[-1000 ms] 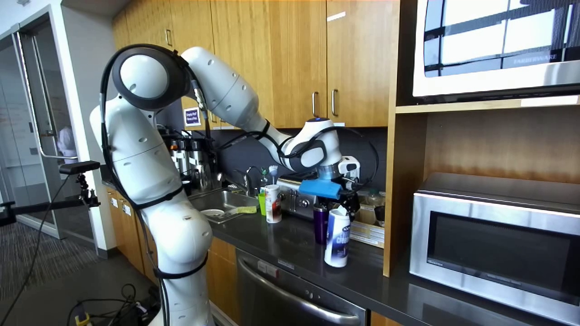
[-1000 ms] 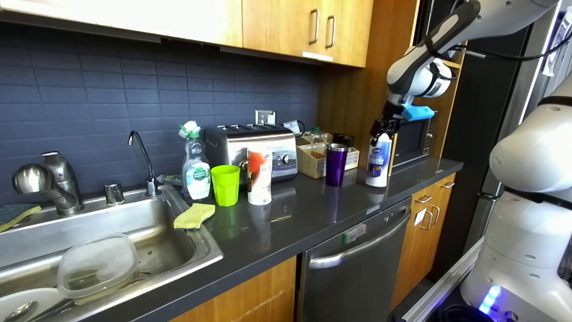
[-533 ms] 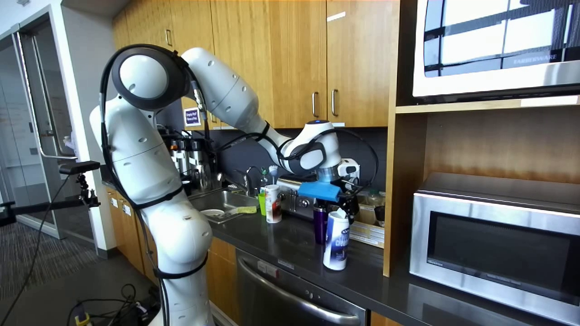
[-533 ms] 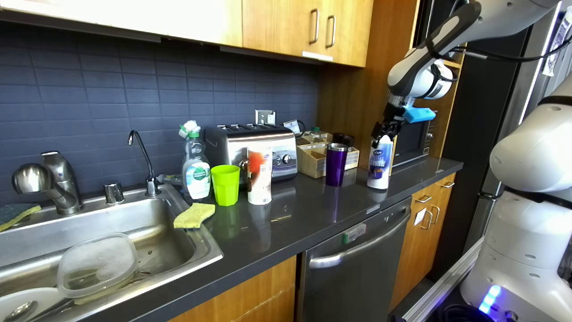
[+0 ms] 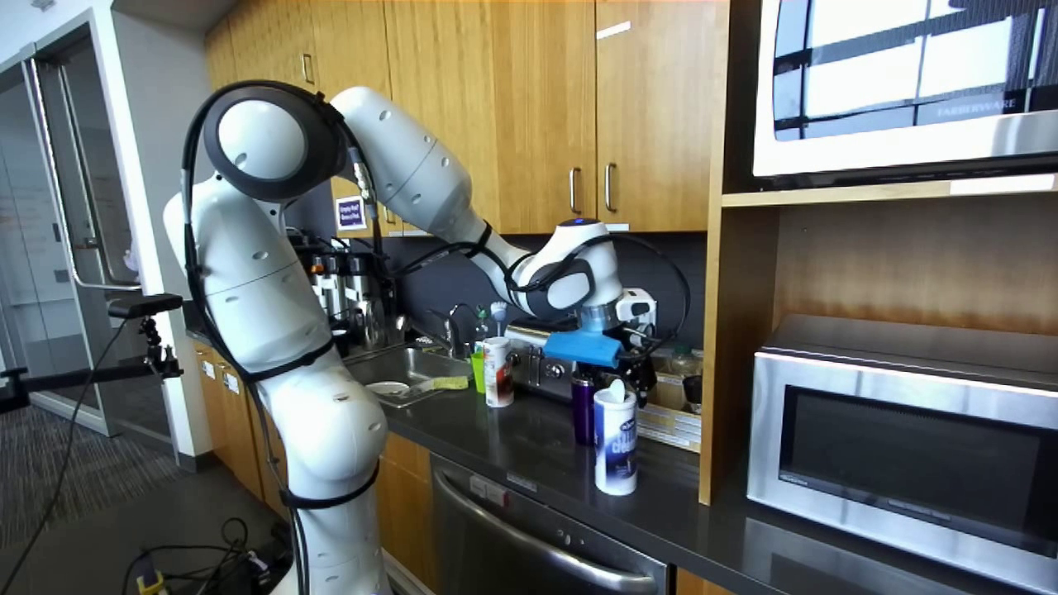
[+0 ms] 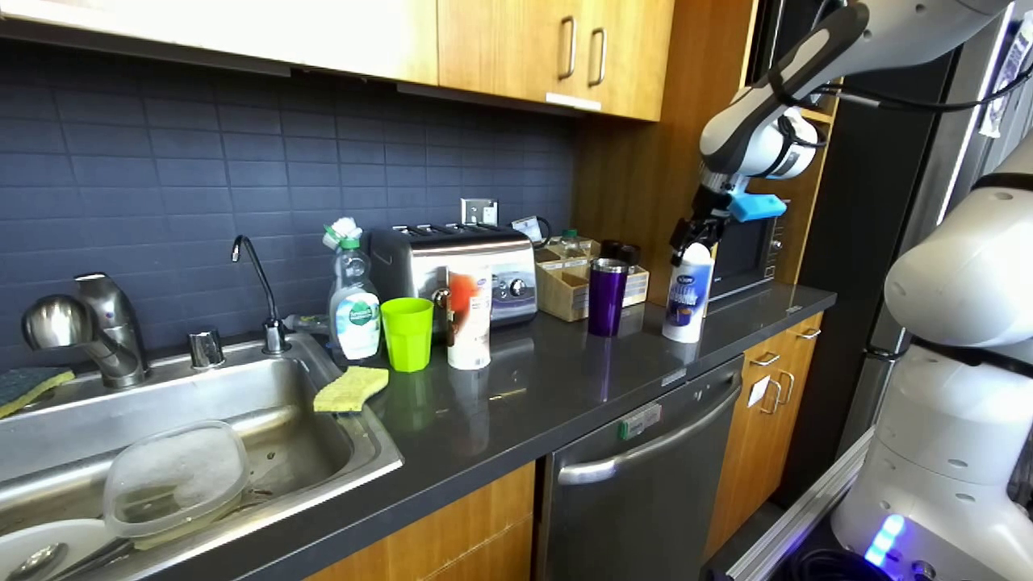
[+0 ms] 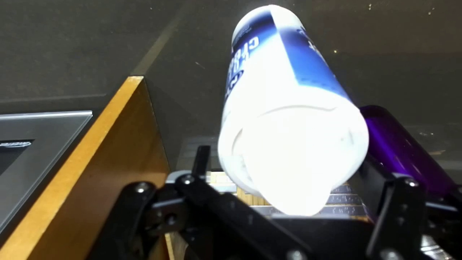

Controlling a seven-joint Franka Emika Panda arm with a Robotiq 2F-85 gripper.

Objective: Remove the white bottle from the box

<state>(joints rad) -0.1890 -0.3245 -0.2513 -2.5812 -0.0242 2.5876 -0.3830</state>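
Observation:
The white bottle (image 6: 687, 294), a canister with a blue label, stands outside the box on the dark counter, leaning slightly in that exterior view. In an exterior view the bottle (image 5: 616, 446) looks nearly upright, a white flap raised on its top. The tan box (image 6: 563, 297), a divided wooden organizer, stands farther back against the wall. My gripper (image 6: 694, 236) is at the bottle's top. In the wrist view my gripper (image 7: 288, 166) is open around the bottle's bright, overexposed lid. A gap shows on the left; the right finger (image 7: 371, 180) is at or very near its side.
A purple tumbler (image 6: 607, 298) stands close beside the bottle. On the opposite side rises a wooden panel (image 7: 119, 151), with a microwave (image 5: 901, 438) beyond it. A toaster (image 6: 460, 274) and a red-and-white canister (image 6: 469, 323) stand farther along. The counter's front edge runs nearby.
The bottle has rocked: its lean has changed and its base has shifted slightly. My gripper held almost still.

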